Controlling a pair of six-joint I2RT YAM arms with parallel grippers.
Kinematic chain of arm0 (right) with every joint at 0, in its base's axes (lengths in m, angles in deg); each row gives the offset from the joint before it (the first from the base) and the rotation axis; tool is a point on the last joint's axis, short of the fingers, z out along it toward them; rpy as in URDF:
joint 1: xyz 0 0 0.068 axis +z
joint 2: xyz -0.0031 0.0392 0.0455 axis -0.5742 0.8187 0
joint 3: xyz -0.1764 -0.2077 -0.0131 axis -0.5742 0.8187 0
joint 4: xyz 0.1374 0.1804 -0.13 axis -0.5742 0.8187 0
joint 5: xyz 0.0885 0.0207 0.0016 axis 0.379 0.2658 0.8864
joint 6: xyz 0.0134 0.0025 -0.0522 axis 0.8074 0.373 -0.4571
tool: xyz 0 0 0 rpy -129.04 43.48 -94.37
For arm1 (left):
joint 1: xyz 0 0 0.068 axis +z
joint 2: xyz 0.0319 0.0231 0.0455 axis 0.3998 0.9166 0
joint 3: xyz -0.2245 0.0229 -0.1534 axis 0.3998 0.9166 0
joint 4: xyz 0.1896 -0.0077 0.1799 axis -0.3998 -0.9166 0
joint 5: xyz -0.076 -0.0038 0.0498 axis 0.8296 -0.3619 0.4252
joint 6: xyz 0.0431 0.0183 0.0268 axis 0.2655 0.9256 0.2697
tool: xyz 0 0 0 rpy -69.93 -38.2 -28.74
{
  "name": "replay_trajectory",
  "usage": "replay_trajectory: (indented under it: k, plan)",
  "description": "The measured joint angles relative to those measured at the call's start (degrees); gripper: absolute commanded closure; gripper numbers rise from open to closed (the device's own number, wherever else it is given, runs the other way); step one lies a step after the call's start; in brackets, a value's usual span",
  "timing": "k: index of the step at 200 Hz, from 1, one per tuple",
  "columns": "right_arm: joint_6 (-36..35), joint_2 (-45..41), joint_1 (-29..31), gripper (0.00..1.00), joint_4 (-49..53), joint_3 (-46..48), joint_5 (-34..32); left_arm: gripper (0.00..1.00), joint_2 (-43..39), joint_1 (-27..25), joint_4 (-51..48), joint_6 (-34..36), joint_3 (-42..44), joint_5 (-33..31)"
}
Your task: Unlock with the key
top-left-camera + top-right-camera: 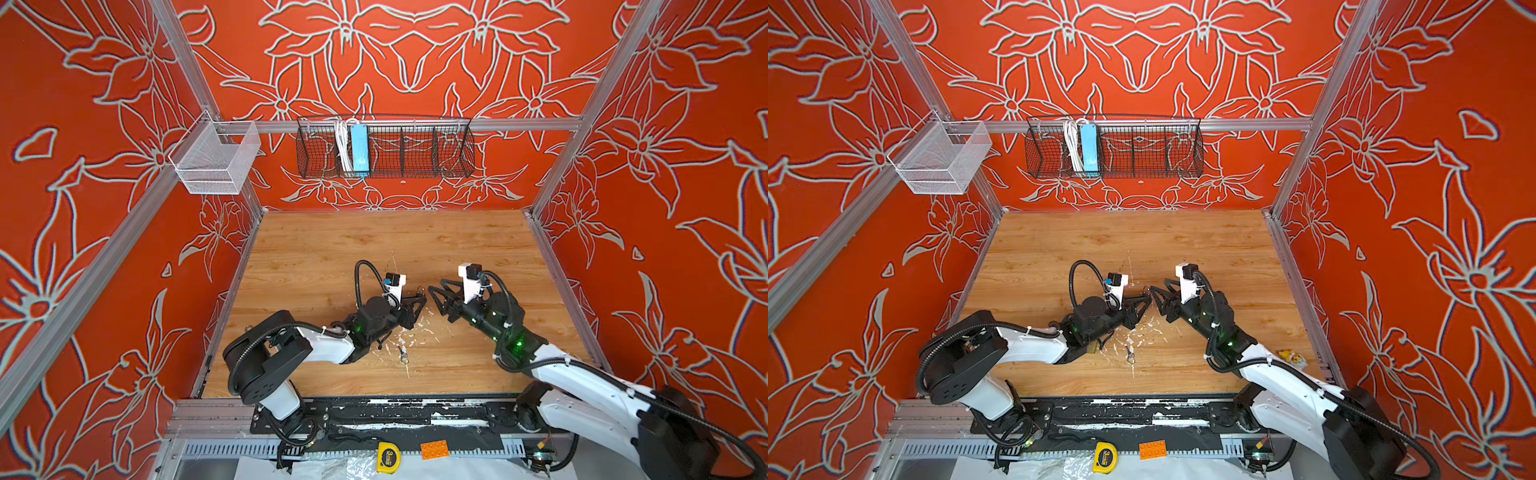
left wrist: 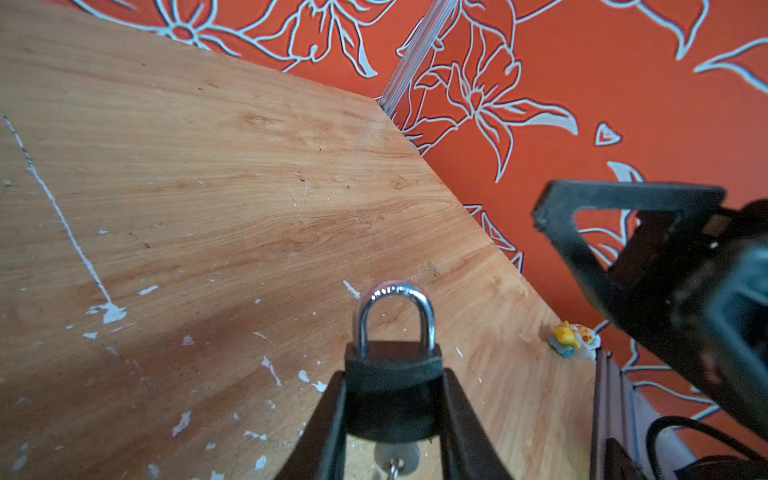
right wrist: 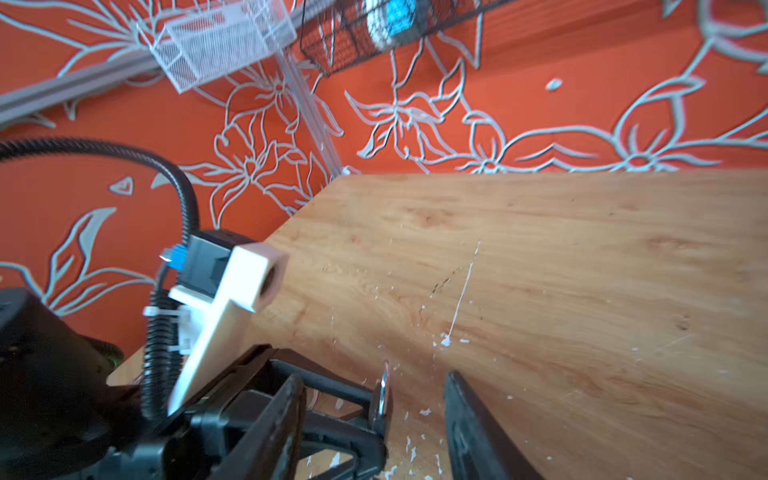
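Barely visible, key (image 2: 402,456) juts from padlock (image 2: 392,399) in left hand (image 2: 392,376).

Mid-frame in both top views, the padlock (image 2: 392,395) sits between the left gripper's (image 1: 420,301) jaws, over the table (image 1: 332,249), with the right gripper (image 1: 435,286) just right of it. A basket (image 1: 216,158) hangs upper left, a rack (image 1: 384,149) upper centre.

The only legible mark is a large "3" on the yellow tape measure (image 1: 388,457).

both top views: overhead, facing down, far | wrist views: low, close, sharing table (image 2: 208,166)
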Motion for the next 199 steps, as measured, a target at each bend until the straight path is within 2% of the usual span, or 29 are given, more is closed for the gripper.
replay_trajectory:
  k: [43, 61, 83, 139, 199]
  plan:
    - [0.5, 0.9, -0.7, 0.5, 0.3, -0.8, 4.6, 1.0, 1.9, -3.1, 5.6, 8.2, 4.7, -6.9]
    - [0.6, 2.9, -0.7, 0.51, 0.2, -2.3, 6.3, 1.0, 3.1, -4.4, 8.1, 10.9, 5.9, -9.0]
    - [1.3, 6.6, -0.7, 0.56, -0.3, -3.3, 8.6, 1.0, 3.4, -5.1, 10.7, 13.2, 6.4, -11.0]
    - [1.7, 10.3, -0.7, 0.63, 1.2, -5.2, 11.0, 1.0, 3.4, -5.6, 13.7, 15.2, 6.4, -13.9]
    - [2.2, 16.0, -0.7, 0.74, 1.8, -7.8, 14.5, 1.0, 3.3, -5.6, 13.7, 15.6, 6.4, -15.0]
